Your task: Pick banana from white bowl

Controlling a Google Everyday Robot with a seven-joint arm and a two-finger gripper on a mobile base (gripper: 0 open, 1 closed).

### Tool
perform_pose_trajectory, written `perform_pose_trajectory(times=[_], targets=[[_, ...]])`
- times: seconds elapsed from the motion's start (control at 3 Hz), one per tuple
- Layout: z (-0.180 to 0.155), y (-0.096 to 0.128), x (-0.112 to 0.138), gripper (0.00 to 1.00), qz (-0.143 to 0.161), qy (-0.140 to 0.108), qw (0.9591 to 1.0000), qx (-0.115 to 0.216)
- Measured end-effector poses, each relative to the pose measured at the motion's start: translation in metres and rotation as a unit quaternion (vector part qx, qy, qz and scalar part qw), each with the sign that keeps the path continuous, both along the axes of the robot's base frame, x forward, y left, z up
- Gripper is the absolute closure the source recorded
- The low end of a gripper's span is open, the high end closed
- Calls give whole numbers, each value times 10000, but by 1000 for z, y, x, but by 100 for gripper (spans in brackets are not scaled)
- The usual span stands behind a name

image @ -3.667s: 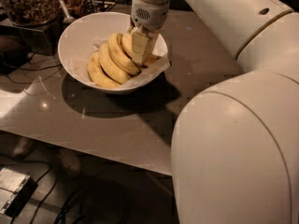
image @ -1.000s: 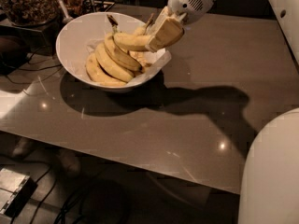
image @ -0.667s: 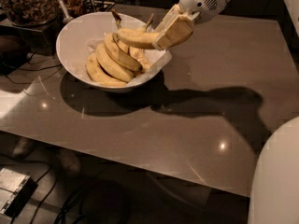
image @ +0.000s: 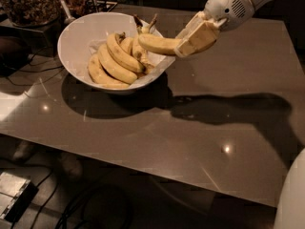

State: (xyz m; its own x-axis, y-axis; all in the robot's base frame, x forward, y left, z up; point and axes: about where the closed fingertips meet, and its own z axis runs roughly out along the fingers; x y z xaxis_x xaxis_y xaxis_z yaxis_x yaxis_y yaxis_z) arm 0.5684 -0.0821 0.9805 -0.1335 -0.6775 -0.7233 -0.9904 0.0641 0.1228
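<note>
My gripper is shut on the banana and holds it by its right end, roughly level, in the air over the right rim of the white bowl. The banana's free end with its dark-tipped stem points left over the bowl. Several other yellow bananas lie inside the bowl on white paper. The bowl stands at the back left of the brown table.
A glass jar of brown nuts stands behind the bowl at the far left. My white arm reaches in from the upper right. Cables and a box lie on the floor below the table's front edge.
The gripper has lifted the banana out of the pile and carried it up and to the right, from inside the bowl to over its right rim.
</note>
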Motion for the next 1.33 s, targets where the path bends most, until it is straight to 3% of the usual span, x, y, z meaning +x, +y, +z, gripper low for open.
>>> perform_pose_trajectory(times=[1.0, 1.33], targets=[[-13, -55, -37, 100, -545, 266, 9981, 79], [-12, -86, -75, 100, -868, 191, 9960, 70]])
